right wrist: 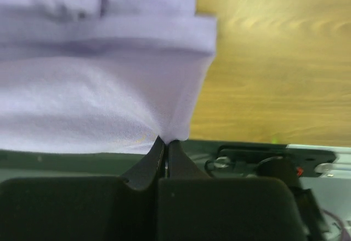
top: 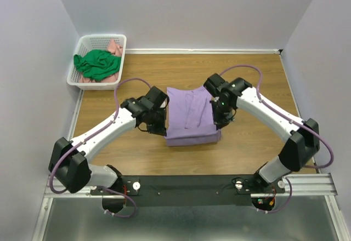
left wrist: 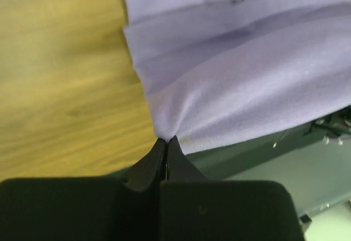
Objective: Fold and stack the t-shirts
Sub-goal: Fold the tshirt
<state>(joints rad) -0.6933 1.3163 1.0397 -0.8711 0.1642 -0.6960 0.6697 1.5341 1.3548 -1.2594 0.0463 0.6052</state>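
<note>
Your purple t-shirt [top: 189,115] lies part-folded at the middle of the wooden table [top: 252,142], with its near edge running left to right between your arms. The left gripper [left wrist: 166,142] is clenched on its near left corner, the right gripper [right wrist: 166,141] on its near right. The soft, smooth cloth puckers at each pinch. The green t-shirt [top: 97,64] and pink t-shirt [top: 114,48] sit crumpled in the white lattice basket [top: 93,41], far left.

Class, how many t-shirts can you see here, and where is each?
3. The lavender t-shirt lies on the table; the green t-shirt sits in the white basket, the pink t-shirt under it. More may be hidden there.
</note>
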